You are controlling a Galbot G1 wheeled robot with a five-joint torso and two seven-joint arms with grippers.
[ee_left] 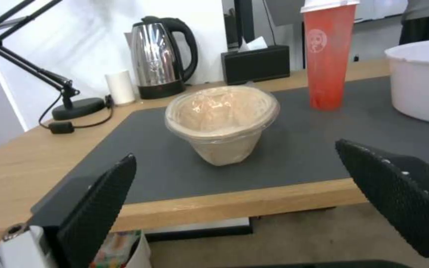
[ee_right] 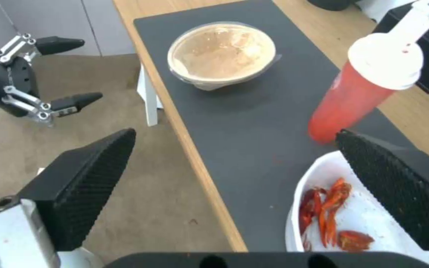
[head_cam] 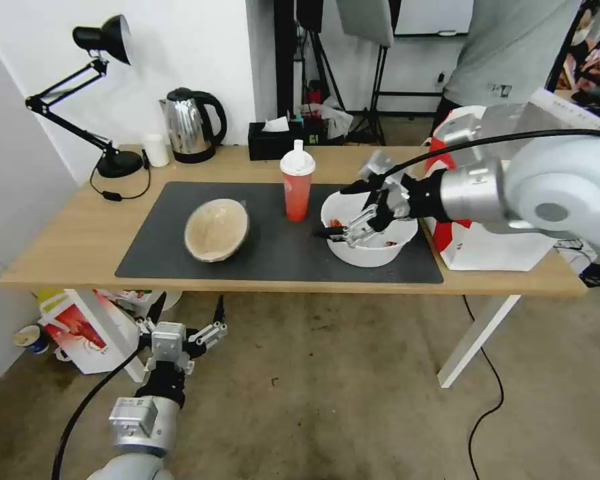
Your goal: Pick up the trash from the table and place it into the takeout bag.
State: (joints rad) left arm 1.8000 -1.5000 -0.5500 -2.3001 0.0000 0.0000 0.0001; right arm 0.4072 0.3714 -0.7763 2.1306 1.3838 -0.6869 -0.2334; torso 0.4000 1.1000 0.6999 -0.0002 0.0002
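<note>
Right gripper point(head_cam: 345, 212) hovered wide open, empty, over white bowl point(head_cam: 369, 250) at mat's point(head_cam: 273, 257) right end, beside takeout bag point(head_cam: 493, 250). Best: straddle near rim, clamp firmly, lift level. Left gripper point(head_cam: 187, 320) idle, open, below table point(head_cam: 67, 247) front edge.

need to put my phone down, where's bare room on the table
Bare wood at the table's left end, between the lamp base and the mat. Crowded on the right: white bowl, right gripper, takeout bag.

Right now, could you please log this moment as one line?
right end effector: open over white bowl | left end effector: open, below table edge | takeout bag: on table
</note>
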